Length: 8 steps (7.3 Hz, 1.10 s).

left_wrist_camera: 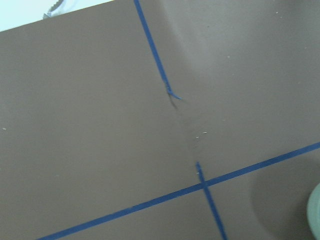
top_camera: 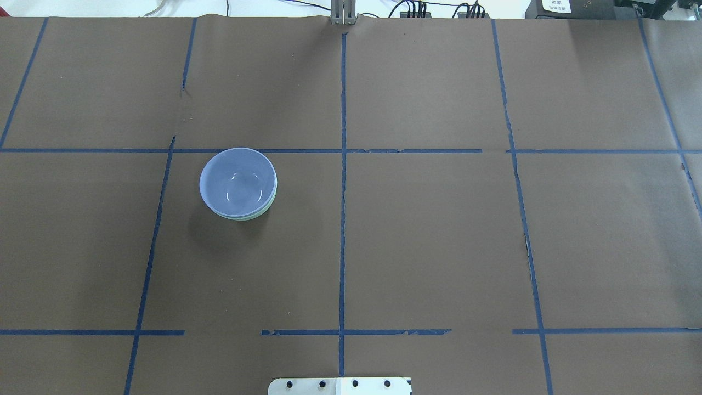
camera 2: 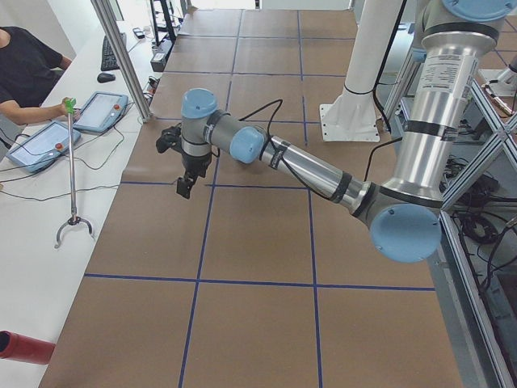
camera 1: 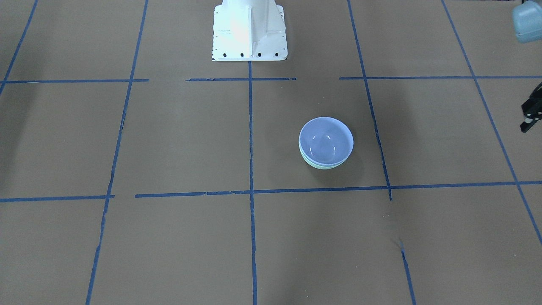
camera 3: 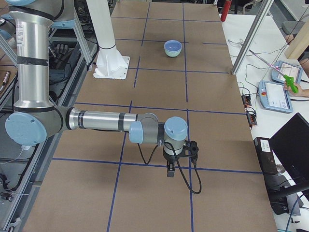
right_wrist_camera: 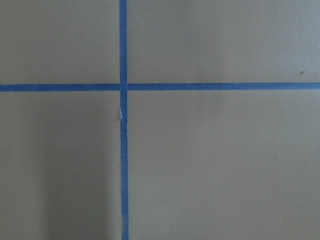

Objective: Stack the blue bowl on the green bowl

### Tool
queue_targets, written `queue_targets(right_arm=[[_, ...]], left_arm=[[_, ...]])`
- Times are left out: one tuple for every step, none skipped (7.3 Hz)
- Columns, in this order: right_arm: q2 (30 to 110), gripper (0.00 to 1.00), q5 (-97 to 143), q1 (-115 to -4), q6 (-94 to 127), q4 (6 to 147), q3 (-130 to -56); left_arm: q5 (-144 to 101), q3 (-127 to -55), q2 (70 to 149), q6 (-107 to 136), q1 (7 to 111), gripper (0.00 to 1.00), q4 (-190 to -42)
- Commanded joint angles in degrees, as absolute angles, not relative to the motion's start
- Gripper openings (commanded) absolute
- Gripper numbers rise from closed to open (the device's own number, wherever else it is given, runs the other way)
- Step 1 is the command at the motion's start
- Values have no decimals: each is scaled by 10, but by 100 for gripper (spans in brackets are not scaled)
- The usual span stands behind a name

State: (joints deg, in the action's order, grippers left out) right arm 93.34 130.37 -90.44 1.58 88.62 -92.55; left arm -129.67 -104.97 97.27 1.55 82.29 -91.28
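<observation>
The blue bowl (camera 1: pixel 326 140) sits nested inside the green bowl (camera 1: pixel 322 166), of which only a thin rim and lower side show. The stack stands upright on the brown table, left of centre in the overhead view, where the blue bowl (top_camera: pixel 237 182) covers most of the green bowl (top_camera: pixel 271 201). My left gripper (camera 1: pixel 531 116) hangs at the right edge of the front-facing view, well apart from the bowls and holding nothing; its jaws stand wide open. My right gripper (camera 3: pixel 169 171) shows only in the right side view, far from the bowls (camera 3: pixel 173 47).
The white robot base (camera 1: pixel 249 31) stands at the table's back edge. Blue tape lines (top_camera: pixel 343 181) cross the brown table cover. An operator's desk with tablets (camera 3: pixel 275 94) runs along the far side of the table.
</observation>
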Motion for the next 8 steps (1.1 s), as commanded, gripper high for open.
queue_targets(right_arm=[[933,100,1303,-904,16,887,-925],[933,100,1303,-904,16,886,-925],[933,100,1303,-904,16,886,-925],[933,100,1303,-904,16,887,-925],[933,100,1303,-904,16,886,-925],[933,100,1303,-904,16,886,-925],[933,100,1303,-904,16,886,-925],[933,100,1304,-904,16,886,-925]], left_arm=[[-1327,-1005,892,-87,909,100,-907],[-1328,-962,872,-88,918,100,-909],[-1328,-952,833,-91,919,100,-918],[-1328,-945,832,-85,919,100,-918],[-1328,-944,831,-85,919,100,-917],[-1328,-942,834,-84,918,100,-916],[-1328,-940,840,-84,918,100,-912],[-1327,-941,845,-80,918,100,-911]])
